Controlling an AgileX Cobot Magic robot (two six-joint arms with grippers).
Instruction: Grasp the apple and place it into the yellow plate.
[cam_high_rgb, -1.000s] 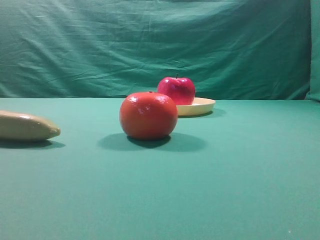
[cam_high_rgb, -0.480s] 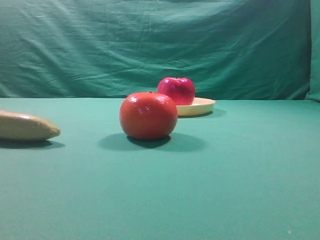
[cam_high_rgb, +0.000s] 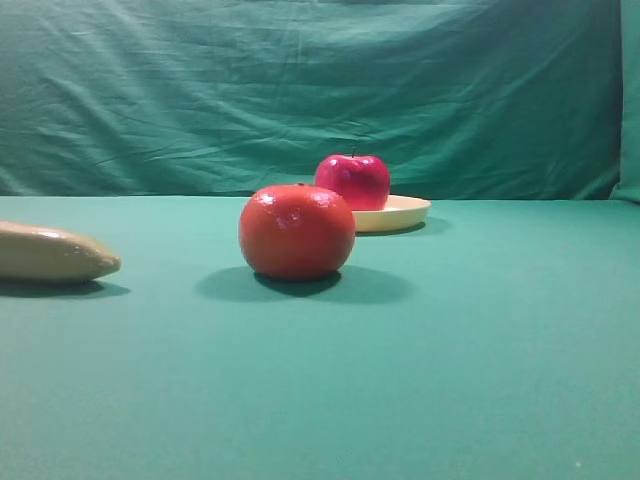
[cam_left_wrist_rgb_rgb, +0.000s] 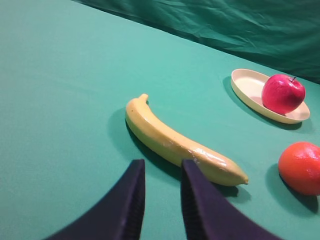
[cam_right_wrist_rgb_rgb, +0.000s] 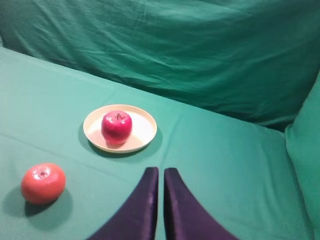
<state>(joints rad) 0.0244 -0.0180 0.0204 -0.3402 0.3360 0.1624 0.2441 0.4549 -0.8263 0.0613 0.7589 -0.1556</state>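
The crimson apple (cam_high_rgb: 353, 180) with a thin stem sits in the pale-yellow plate (cam_high_rgb: 404, 212) at the back of the table. It shows in the left wrist view (cam_left_wrist_rgb_rgb: 282, 93) on the plate (cam_left_wrist_rgb_rgb: 248, 85), and in the right wrist view (cam_right_wrist_rgb_rgb: 116, 126) on the plate (cam_right_wrist_rgb_rgb: 142, 131). My left gripper (cam_left_wrist_rgb_rgb: 160, 172) hovers near the banana, fingers a narrow gap apart and empty. My right gripper (cam_right_wrist_rgb_rgb: 160, 175) is shut and empty, well in front of the plate. Neither gripper shows in the exterior view.
A larger orange-red fruit (cam_high_rgb: 296, 231) stands in front of the plate; it also shows in the wrist views (cam_left_wrist_rgb_rgb: 300, 168) (cam_right_wrist_rgb_rgb: 43, 183). A yellow banana (cam_left_wrist_rgb_rgb: 177, 142) lies at the left (cam_high_rgb: 52, 252). Green cloth covers the table and backdrop.
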